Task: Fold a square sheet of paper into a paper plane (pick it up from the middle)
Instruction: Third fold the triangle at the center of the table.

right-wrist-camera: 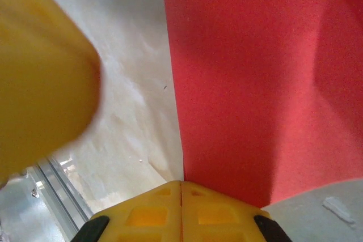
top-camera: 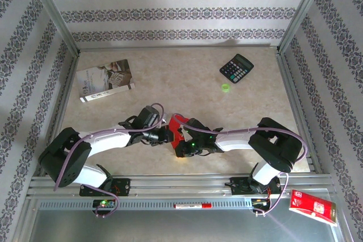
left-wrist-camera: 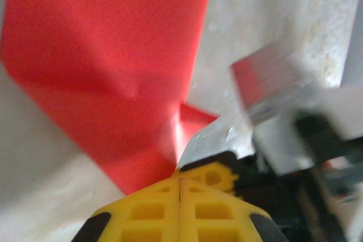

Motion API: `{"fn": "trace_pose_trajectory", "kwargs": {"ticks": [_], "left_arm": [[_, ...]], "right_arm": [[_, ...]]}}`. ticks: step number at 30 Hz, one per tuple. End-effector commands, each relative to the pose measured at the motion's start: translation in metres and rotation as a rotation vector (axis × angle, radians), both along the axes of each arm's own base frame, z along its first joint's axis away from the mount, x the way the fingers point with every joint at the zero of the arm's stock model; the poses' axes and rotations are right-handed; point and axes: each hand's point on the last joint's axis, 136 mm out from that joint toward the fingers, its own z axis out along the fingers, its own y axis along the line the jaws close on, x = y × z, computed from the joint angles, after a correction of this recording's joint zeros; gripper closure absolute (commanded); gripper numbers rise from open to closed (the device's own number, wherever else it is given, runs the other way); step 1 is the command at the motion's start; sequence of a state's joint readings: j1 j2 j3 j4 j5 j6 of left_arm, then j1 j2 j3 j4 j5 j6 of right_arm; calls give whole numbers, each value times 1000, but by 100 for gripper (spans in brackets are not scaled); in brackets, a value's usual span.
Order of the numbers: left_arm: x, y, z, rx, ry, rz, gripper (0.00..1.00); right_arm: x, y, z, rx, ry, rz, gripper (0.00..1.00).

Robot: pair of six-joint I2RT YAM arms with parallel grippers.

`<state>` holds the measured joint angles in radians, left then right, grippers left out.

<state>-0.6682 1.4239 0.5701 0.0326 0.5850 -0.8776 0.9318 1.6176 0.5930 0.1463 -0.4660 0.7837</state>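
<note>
Evidently, the square sheet of paper point(top-camera: 177, 126) is being pinched at one edge by the closed left gripper point(left-wrist-camera: 180, 175) and the right gripper point(right-wrist-camera: 181, 185) is closing at another. It is spreading just ahead of both sets of fingertips, probably so a fold is being steadied.

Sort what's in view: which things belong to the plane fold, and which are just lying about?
Job: red paper, partly folded, between both arms.

Lying about: calculator, booklet, green disc, red packet.
</note>
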Motion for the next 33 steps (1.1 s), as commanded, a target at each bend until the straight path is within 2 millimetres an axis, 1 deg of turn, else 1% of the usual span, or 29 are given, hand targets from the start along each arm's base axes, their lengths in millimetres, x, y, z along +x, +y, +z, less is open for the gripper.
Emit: {"fn": "trace_pose_trajectory", "kwargs": {"ticks": [1, 5, 9, 13, 18, 24, 33], "left_arm": [[-9, -7, -7, -22, 53, 10, 100], [-9, -13, -14, -27, 63, 13, 100], [-11, -16, -26, -14, 87, 9, 100], [-11, -11, -38, 29, 99, 18, 100], [-7, -6, -46, 53, 99, 25, 100], [6, 2, -47, 47, 94, 39, 100], [32, 13, -46, 20, 100, 60, 100]], "right_arm": [[-16, -37, -41, -175, 72, -35, 94], [-17, -39, -42, -180, 75, -39, 94], [-18, -41, -43, -187, 81, -45, 94], [-20, -45, -47, -213, 94, -52, 95], [-27, -56, -51, -262, 121, -52, 97], [-37, -70, -58, -330, 169, -41, 99], [-44, -77, -62, -361, 197, -31, 100]]}}
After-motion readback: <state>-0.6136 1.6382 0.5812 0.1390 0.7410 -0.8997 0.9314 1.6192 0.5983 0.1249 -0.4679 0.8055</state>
